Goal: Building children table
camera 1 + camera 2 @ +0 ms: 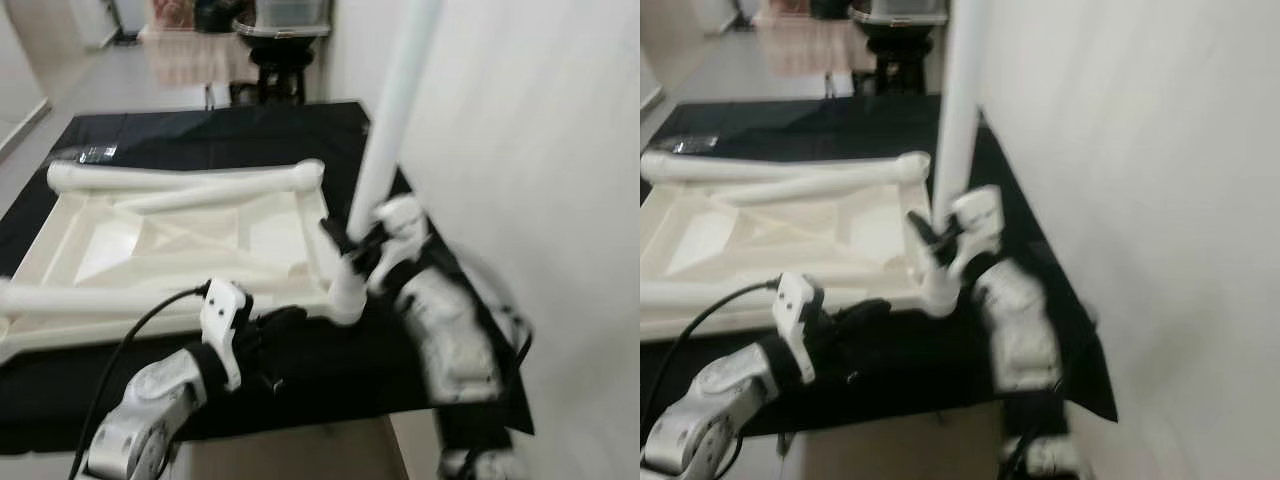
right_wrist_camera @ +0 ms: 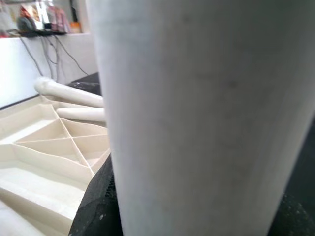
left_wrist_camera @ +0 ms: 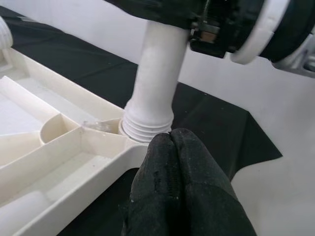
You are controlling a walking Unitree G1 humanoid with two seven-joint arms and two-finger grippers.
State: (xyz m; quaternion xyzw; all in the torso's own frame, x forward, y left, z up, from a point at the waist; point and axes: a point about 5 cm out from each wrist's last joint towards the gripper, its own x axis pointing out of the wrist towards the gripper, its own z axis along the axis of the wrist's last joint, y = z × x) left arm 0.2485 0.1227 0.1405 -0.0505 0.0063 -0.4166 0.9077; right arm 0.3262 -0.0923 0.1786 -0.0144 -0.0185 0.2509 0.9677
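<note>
An upside-down cream table top point(image 1: 180, 240) with ribbed underside lies on a black cloth. A white table leg point(image 1: 385, 150) stands upright in the near right corner socket point(image 3: 147, 129). My right gripper point(image 1: 358, 243) is shut on that leg low down, just above the socket. My left gripper point(image 3: 170, 142) is shut, its black fingertips held in the air short of the leg's threaded base. Two more white legs point(image 1: 190, 180) lie across the far side of the top, and another leg point(image 1: 90, 298) lies along the near side.
A white wall point(image 1: 520, 150) rises close on the right. The black cloth point(image 1: 200, 130) covers a low platform whose near edge is below my arms. A dark stool point(image 1: 275, 65) and a clear storage box stand beyond the far end.
</note>
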